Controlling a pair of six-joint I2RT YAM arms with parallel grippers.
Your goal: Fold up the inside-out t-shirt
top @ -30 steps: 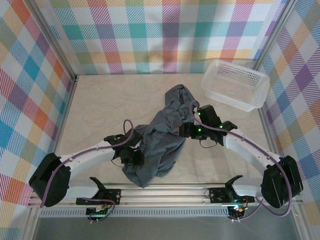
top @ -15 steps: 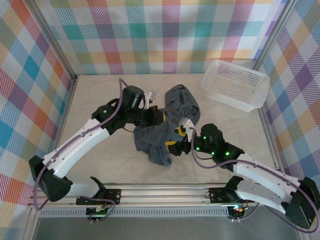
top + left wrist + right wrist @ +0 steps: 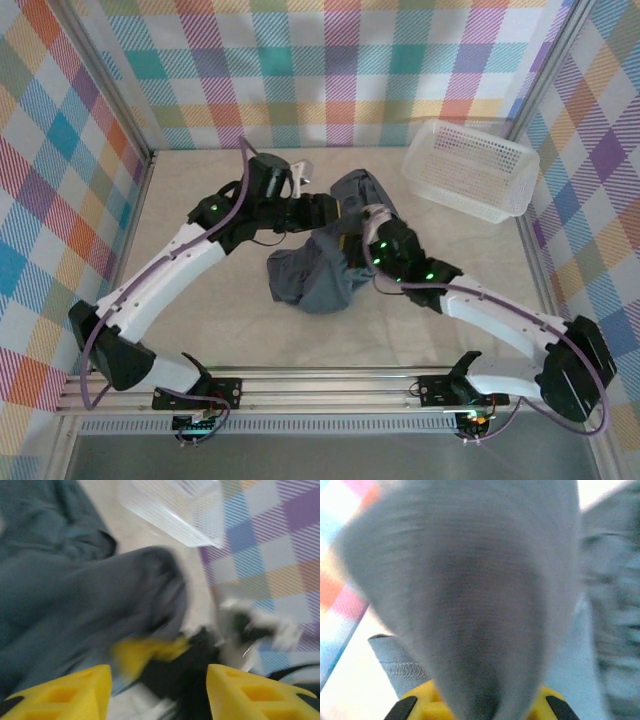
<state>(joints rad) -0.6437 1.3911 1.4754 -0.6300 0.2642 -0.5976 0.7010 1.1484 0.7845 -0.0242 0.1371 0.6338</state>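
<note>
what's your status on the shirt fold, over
Left gripper open, nothing held. Right gripper shut on the t-shirt. Cloth bunched mid-table, not yet folded. White basket far right, apart from it.

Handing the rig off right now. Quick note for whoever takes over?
Left claw: open, next to the cloth, holding nothing.
Right claw: shut on a bunch of the grey t-shirt.
T-shirt: crumpled heap mid-table, between the two arms. White mesh basket sits at the far right corner.
Done: no fold made.
Left: spread the shirt flat, then fold it.
</note>
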